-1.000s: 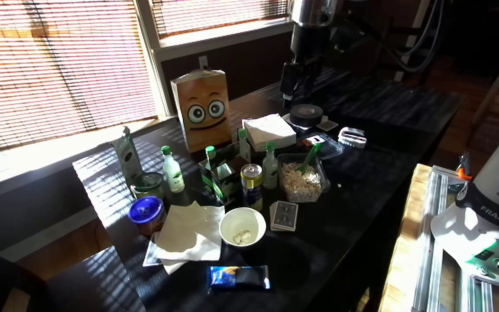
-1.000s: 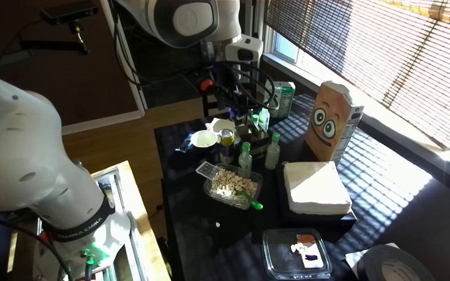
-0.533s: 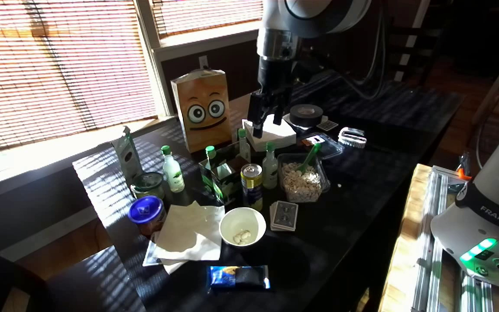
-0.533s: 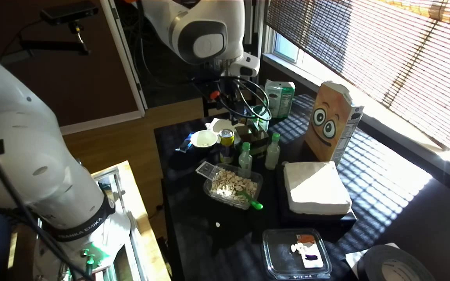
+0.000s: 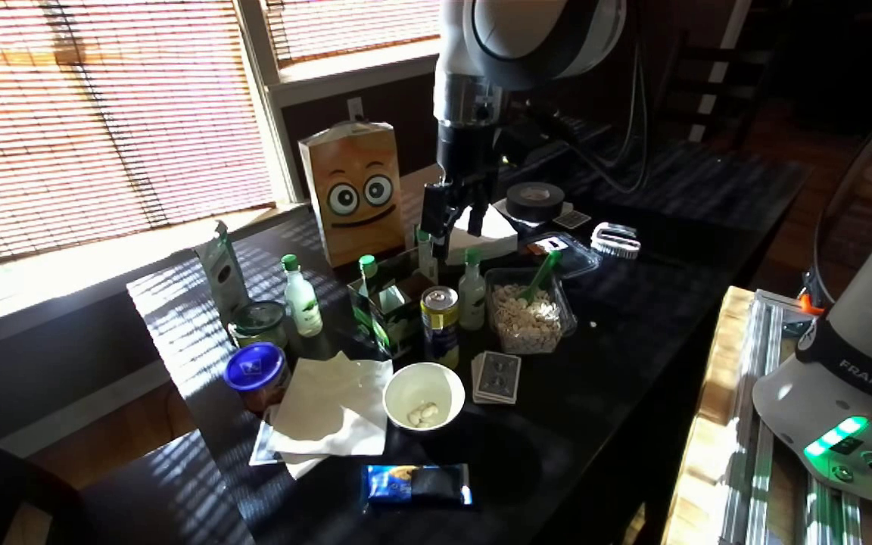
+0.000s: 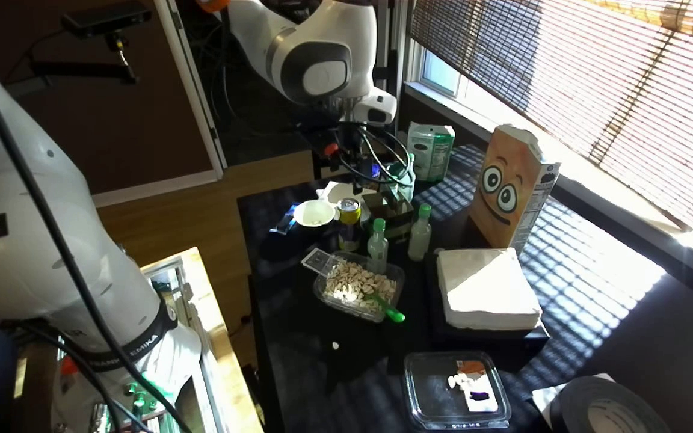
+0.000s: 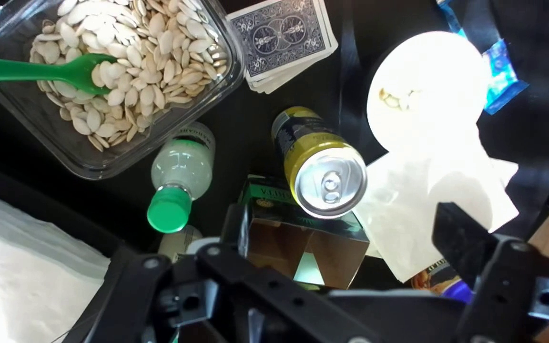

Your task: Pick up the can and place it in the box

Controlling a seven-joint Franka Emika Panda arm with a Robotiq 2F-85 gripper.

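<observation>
"Over the table [image 5: 565,386], the gripper [image 7: 344,224] hangs, fingers [image 7: 462,238] wide apart!"

"And the can [image 7: 320,159]?"

"Standing upright, lower down, beside the bottle carrier [image 7: 274,243]; both exterior views put it beneath those fingers. Long axis vertical, so I'd call a mostly downward reach!"

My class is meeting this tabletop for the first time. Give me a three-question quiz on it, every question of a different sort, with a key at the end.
1. True or false: the can stands on the table, outside the box.
2. Pick one. The gripper is: A) shut on a bottle; B) open; C) shut with nothing in it.
3. Fill the gap: the green spoon rests among the ...... in the clear tub.

Key: 1 true; 2 B; 3 seeds.
</observation>
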